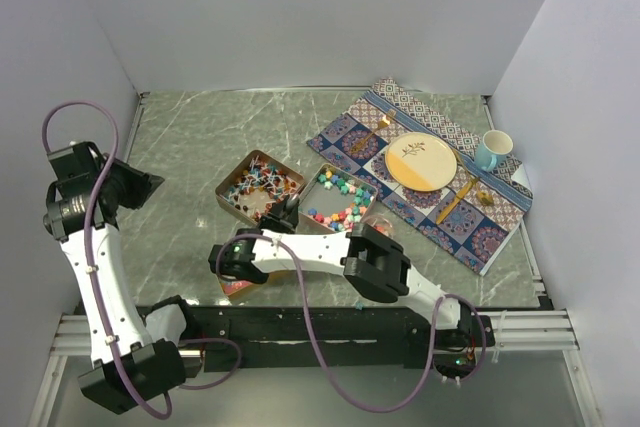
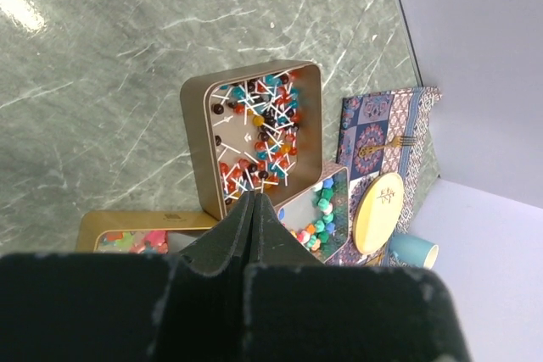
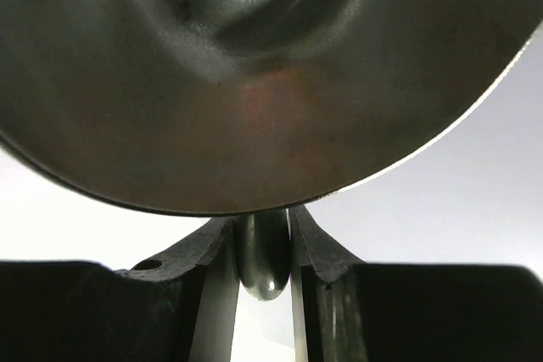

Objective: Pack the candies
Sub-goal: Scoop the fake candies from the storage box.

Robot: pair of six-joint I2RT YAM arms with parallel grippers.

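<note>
The candies lie in copper tins: wrapped stick sweets [image 1: 260, 187] in the left tin and chunky pastel pieces [image 1: 340, 205] in the tin beside it. Both show in the left wrist view, the stick sweets [image 2: 259, 129] and the pastel pieces [image 2: 322, 209]. A third tin [image 1: 238, 285] with pink pieces sits nearer, partly under my right gripper [image 1: 230, 261]. My right gripper [image 3: 263, 231] is shut on the handle of a shiny metal scoop [image 3: 254, 82], whose bowl fills its view. My left gripper [image 1: 140, 187] is shut and empty, raised at the left [image 2: 252, 201].
A patterned placemat [image 1: 500, 227] at the right carries a yellow plate [image 1: 420, 162], gold cutlery [image 1: 375, 132] and a blue mug [image 1: 492, 150]. A pinkish round thing [image 1: 383, 227] sits by the right arm's elbow, mostly hidden. White walls enclose the marble table [image 1: 180, 147].
</note>
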